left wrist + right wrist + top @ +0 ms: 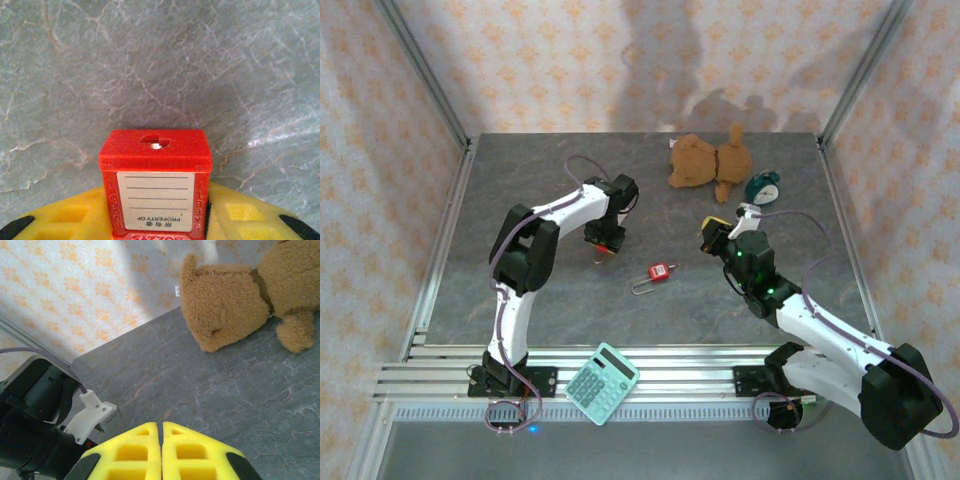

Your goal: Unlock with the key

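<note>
Broadly, the grey marbled counter (520, 200) carries a brown plush bear (705, 160) at upper right. Left of centre, the left tool (604, 240) straddles the red plastic padlock body (155, 165), keyhole facing outward. Right of centre, the right tool (161, 427) is pressed closed and empty. A small red piece with a wire loop (658, 274) lies at centre; whether it is the key I cannot tell. The lock seems not yet gripped; next, the left tool must close on it, before a key is lined up with the keyhole.

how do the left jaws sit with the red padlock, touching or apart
Apart. The left wrist view shows the red padlock between the left jaws, both not yet closed on its sides.
</note>
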Robot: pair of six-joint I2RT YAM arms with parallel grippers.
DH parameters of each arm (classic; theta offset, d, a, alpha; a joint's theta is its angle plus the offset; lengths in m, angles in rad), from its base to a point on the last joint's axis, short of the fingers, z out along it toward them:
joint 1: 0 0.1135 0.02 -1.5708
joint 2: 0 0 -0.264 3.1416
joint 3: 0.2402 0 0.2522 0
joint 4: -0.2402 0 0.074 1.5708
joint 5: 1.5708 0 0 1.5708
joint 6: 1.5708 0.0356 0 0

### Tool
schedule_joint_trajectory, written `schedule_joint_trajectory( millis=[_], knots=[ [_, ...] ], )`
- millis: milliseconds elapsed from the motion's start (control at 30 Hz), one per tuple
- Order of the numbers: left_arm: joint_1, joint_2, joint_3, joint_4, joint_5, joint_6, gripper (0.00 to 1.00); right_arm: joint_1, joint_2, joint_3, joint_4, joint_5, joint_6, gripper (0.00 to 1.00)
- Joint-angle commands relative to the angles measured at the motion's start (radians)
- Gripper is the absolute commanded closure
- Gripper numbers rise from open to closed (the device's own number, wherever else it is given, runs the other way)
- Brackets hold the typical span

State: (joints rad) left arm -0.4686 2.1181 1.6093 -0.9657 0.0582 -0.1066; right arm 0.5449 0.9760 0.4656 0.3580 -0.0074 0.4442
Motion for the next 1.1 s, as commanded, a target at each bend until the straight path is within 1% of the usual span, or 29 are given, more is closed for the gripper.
schedule_joint_trajectory(
  millis=[0, 133, 233, 267, 333, 433, 567, 667, 833, 1000, 1067],
  knots=[
    [-0.001, -0.066, -0.018, 0.022, -0.039, -0.011, 0.58, 0.008, -0.003, 0.024, 0.013, 0.003, 0.001, 0.94],
    [-0.026, -0.13, -0.066, 0.088, -0.04, -0.017, 0.58, 0.011, 0.003, 0.027, 0.014, 0.004, -0.001, 0.94],
    [-0.054, -0.203, -0.143, 0.19, -0.03, -0.015, 0.58, 0.012, 0.006, 0.031, 0.014, 0.003, -0.003, 0.94],
    [-0.062, -0.256, -0.171, 0.225, -0.019, -0.008, 0.58, 0.015, 0.008, 0.035, 0.015, 0.004, -0.005, 0.94],
    [-0.08, -0.315, -0.231, 0.303, -0.025, -0.003, 0.59, 0.018, 0.009, 0.046, 0.006, 0.005, -0.012, 0.94],
    [-0.112, -0.43, -0.373, 0.487, -0.039, 0.018, 0.61, 0.021, 0.011, 0.067, -0.006, -0.003, -0.011, 0.94],
    [-0.153, -0.597, -0.604, 0.794, -0.05, 0.036, 0.61, 0.033, 0.009, 0.086, -0.014, -0.012, -0.007, 0.94],
    [-0.194, -0.69, -0.747, 0.989, -0.05, 0.051, 0.61, 0.05, 0.01, 0.1, -0.016, -0.019, -0.01, 0.94],
    [-0.299, -0.777, -0.838, 1.138, -0.145, 0.116, 0.61, 0.078, 0.031, 0.118, -0.007, -0.032, 0.006, 0.94],
    [-0.416, -0.801, -0.836, 1.181, -0.253, 0.205, 0.61, 0.114, 0.024, 0.125, -0.021, -0.041, 0.004, 0.94],
    [-0.447, -0.804, -0.847, 1.215, -0.268, 0.219, 0.61, 0.122, 0.004, 0.122, -0.04, -0.064, 0.005, 0.94]
  ],
)
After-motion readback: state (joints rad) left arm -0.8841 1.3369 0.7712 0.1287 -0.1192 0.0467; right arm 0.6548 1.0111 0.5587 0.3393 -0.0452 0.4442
